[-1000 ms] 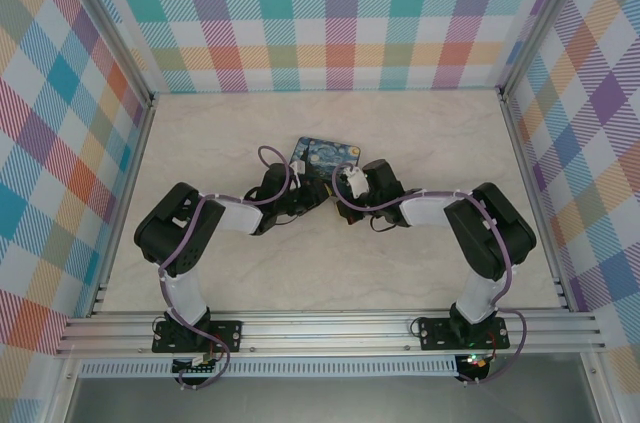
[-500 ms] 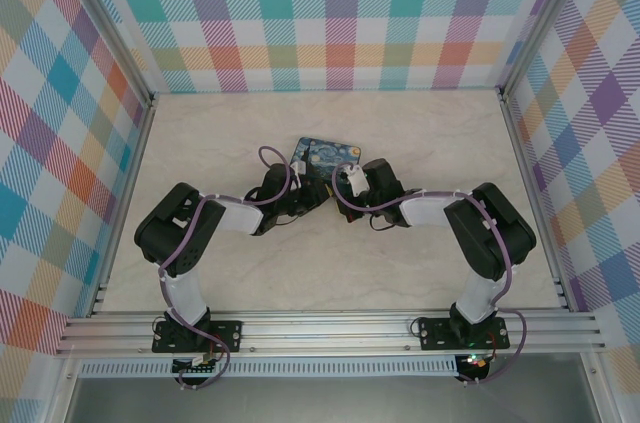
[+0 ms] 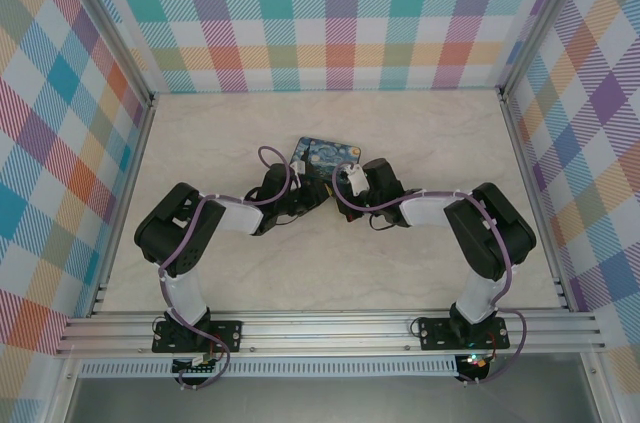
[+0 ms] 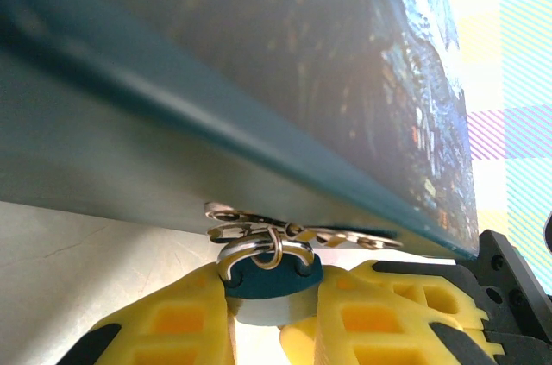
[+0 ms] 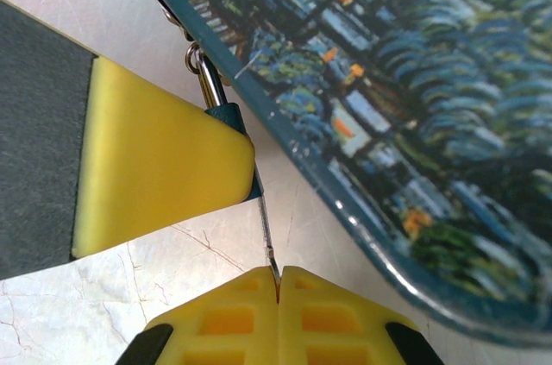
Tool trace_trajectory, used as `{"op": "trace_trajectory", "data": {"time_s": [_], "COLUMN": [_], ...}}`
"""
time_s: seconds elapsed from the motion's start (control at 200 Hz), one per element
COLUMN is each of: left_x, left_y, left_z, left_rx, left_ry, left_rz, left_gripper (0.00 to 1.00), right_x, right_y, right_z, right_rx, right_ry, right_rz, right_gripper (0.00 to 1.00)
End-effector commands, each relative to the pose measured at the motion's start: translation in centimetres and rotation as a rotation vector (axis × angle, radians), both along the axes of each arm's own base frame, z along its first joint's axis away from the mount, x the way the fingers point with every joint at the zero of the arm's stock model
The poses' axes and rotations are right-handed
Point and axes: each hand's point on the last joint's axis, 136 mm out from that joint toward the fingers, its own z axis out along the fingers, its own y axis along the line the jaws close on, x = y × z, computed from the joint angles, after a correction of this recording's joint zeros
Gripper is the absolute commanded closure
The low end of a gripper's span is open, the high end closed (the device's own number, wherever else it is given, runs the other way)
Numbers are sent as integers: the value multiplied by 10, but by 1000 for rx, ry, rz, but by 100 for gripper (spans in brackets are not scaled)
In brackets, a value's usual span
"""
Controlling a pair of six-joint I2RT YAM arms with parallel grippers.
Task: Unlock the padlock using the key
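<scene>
The marbled tabletop takes up the middle of my overhead feed. The painted tin lies on it about midway between the left and right edges, in the half towards the far edge. Both arms reach in to the tin's near side, and their wrists nearly meet there.

On my left wrist feed the tin's teal wall looms across the top of the frame. The left gripper sits below it, its yellow fingers closed in from both sides on the padlock. The fingers are parted just enough to take the small bluish body. The padlock hangs at the tin's near edge, and its thin shackle is hooked through the metal clasp under the rim.

On my right wrist feed the right gripper has its two yellow pads pressed flat together, pinching the key. I see the key only as a thin metal sliver. It rises from the pads towards the padlock, beside the left finger's pad. I cannot tell from here whether its tip has entered the lock.
</scene>
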Motion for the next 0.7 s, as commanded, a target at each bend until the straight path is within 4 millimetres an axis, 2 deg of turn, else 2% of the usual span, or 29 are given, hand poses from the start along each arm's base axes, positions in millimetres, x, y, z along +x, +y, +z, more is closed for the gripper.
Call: {"op": "trace_trajectory", "data": {"time_s": [0.0,0.33,0.52,0.695], "left_x": [4,4,2,2], "left_y": [-14,-16,-16,-17], "left_z": [29,29,32,40], "left_rx": [-50,-56,-64,-96], "left_ry": [-58,-55,-50,-33], "left_rz": [-22,-25,-25,-8], "left_gripper": [79,79,79,80], "right_x": [2,4,13,15], "right_y": [13,12,12,17], "right_z": [22,21,34,55], "right_rx": [70,61,105,200], "right_ry": [-54,-66,-101,-134], "right_rz": [41,23,-23,-25], "right_gripper": [96,96,96,96]}}
